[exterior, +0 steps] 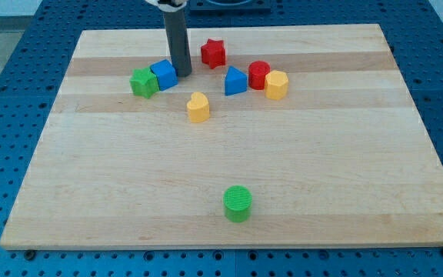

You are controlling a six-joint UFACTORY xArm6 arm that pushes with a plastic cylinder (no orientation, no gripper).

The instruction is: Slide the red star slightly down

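Near the view's top: my tip (183,74) touching blue cube (164,74) | red star (213,53) apart, to the tip's right | bare rod, clamping nothing | readable writing: cannot tell.

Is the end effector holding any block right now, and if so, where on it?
Nothing is held; the rod can only push. My tip sits beside the blue block, at its right edge, left of and below the red star, apart from it.

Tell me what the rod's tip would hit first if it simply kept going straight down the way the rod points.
My tip already sits at the wooden board, so the board itself comes first, not a block. The blue cube lies just to the view's left of it, apparently touching; the red star is up-right, apart.
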